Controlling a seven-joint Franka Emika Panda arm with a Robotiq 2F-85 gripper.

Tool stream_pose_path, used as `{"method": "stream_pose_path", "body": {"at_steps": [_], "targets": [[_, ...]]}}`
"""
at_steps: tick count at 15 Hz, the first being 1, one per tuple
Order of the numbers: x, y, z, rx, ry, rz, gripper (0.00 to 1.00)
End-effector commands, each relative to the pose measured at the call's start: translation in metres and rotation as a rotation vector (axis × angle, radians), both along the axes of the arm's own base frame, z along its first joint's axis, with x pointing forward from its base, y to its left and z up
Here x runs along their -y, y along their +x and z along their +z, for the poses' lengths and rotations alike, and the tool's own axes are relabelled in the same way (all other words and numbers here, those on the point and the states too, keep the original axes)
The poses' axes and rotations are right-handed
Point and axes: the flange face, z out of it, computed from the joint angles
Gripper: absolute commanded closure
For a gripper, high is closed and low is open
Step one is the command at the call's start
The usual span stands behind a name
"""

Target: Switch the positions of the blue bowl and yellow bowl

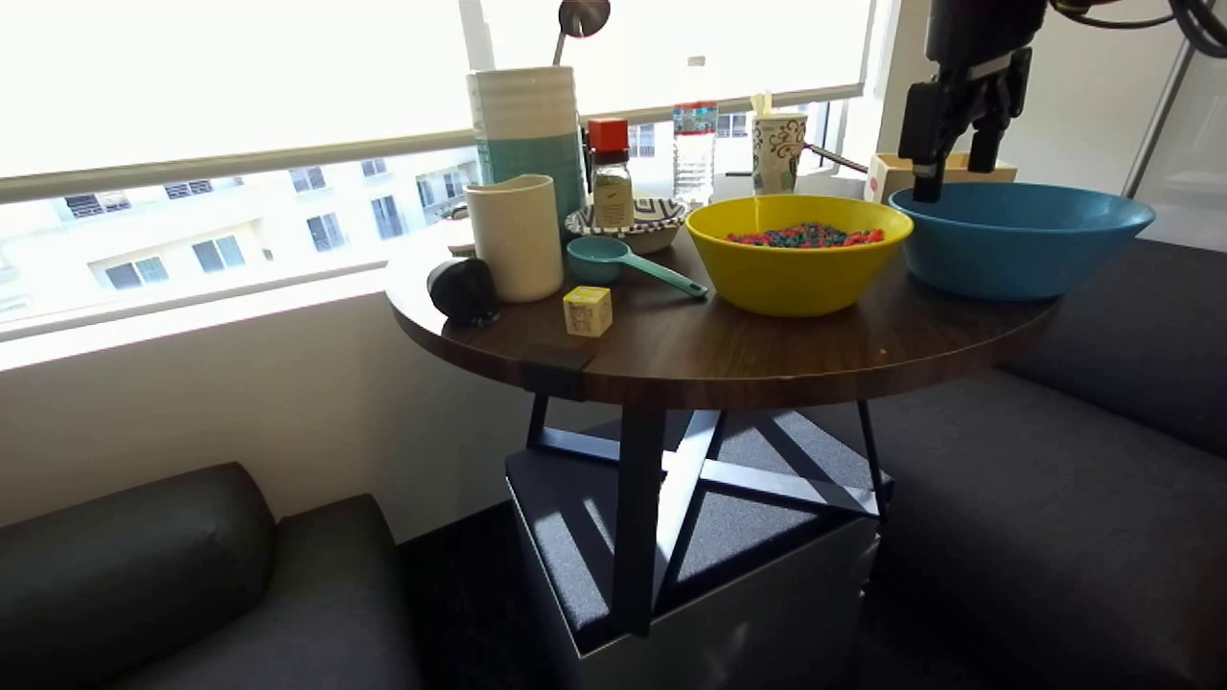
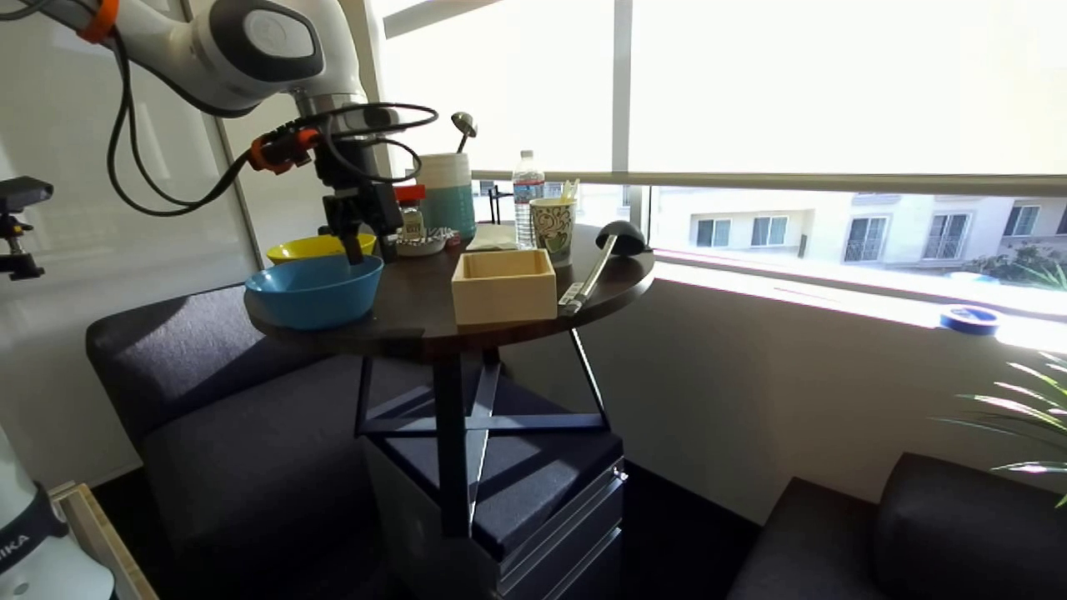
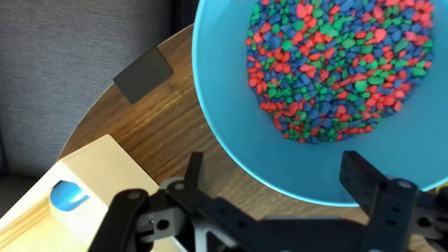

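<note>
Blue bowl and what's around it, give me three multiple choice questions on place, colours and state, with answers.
1. Where does the yellow bowl stand?
A. On the windowsill
B. On the table, beside the blue bowl
C. In the wooden box

2. What colours are the pebbles in the blue bowl?
A. Red, green and blue
B. White and black
C. Orange and brown

3. How is the gripper?
A. Shut on the yellow bowl
B. Shut on a bottle
C. Open

1 B: both exterior views show it there.
2 A: the wrist view shows these mixed.
3 C: its fingers stand wide apart there.
</note>
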Motion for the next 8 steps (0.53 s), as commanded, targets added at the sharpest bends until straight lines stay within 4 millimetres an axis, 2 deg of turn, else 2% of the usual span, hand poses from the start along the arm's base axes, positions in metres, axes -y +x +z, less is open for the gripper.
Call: {"method": "stream_pose_path", "body": {"at_steps": [1,8], "targets": [[-0.003,0.019,0.005,0.012,-0.043,0.032,0.0],[-0.004,0.046,-0.002,0.021,-0.053,0.047,0.0]]}}
